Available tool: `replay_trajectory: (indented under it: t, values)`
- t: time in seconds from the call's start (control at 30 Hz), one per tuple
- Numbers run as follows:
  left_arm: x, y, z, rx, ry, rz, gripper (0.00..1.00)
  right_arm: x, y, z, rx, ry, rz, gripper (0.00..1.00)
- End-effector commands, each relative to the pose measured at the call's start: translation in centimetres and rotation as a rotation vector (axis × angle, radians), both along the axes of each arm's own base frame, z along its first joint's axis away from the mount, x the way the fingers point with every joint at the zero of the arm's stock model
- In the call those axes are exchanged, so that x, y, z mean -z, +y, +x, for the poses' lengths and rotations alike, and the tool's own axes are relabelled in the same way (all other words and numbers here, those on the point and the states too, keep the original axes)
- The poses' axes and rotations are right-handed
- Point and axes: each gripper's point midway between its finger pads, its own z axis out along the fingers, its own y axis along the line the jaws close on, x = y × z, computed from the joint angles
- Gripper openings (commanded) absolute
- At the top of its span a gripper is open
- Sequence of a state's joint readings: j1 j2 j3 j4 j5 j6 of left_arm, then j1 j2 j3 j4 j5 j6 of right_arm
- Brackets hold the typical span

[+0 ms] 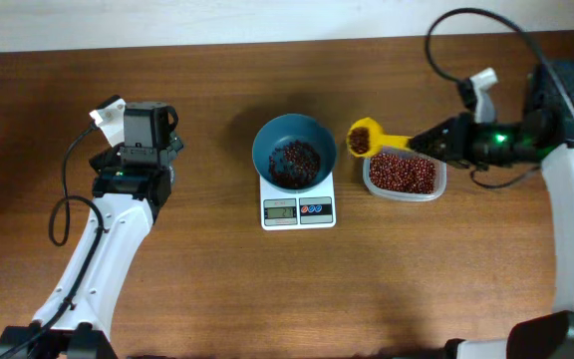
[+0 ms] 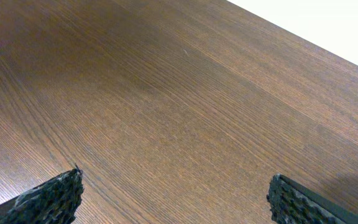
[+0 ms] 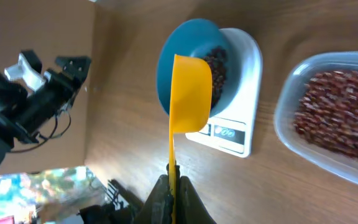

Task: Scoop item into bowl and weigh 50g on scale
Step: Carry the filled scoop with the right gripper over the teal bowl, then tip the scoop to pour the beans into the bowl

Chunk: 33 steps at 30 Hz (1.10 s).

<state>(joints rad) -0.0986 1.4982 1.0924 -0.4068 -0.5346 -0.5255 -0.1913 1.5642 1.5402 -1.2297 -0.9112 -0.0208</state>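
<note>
Beans [image 1: 360,141] fill the yellow scoop [image 1: 392,141], its handle pinched in the right gripper [image 1: 430,140]; the bowl [image 1: 267,150], on the scale [image 1: 298,210], lies just left along the handle's axis. Left gripper [image 1: 148,123] gapes wide, far left

The bowl [image 1: 267,140] sits on the scale [image 1: 327,191], beans [image 1: 295,160] inside. Ahead of the right gripper [image 1: 429,142]: scoop [image 1: 392,142], between bowl and container [image 1: 407,195].

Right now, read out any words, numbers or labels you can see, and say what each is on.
The scale display: a reading shows, too small and blurred to read.
Its red and blue buttons: no readable marks.
The colourful wrapper at the right wrist view's edge: print blurred, unreadable.
No other text.
</note>
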Motion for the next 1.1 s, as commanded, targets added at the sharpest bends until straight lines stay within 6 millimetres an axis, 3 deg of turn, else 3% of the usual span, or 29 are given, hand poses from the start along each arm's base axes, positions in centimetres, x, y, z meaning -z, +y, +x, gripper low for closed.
replay_trajectory:
  t: [0.0, 0.33, 0.67, 0.8, 1.07]
  values:
    - [0.0, 0.2, 0.3, -0.014, -0.006, -0.005, 0.99, -1.8, 2.4, 0.1, -0.053, -0.061, 0.016, 0.04]
    - [0.0, 0.2, 0.3, -0.013, -0.006, -0.005, 0.99, -1.4, 6.4, 2.6, -0.103, -0.181, -0.103, 0.04]
    - [0.0, 0.2, 0.3, -0.014, -0.007, -0.005, 0.99, 0.1, 6.5, 4.1, -0.113, -0.183, -0.111, 0.04]
    - [0.0, 0.2, 0.3, -0.013, -0.006, -0.005, 0.99, 1.2, 6.0, 4.8, -0.101, -0.204, -0.210, 0.04]
    - [0.0, 0.2, 0.3, -0.014, -0.006, -0.005, 0.99, 2.7, 7.4, 4.7, -0.144, -0.246, -0.391, 0.04]
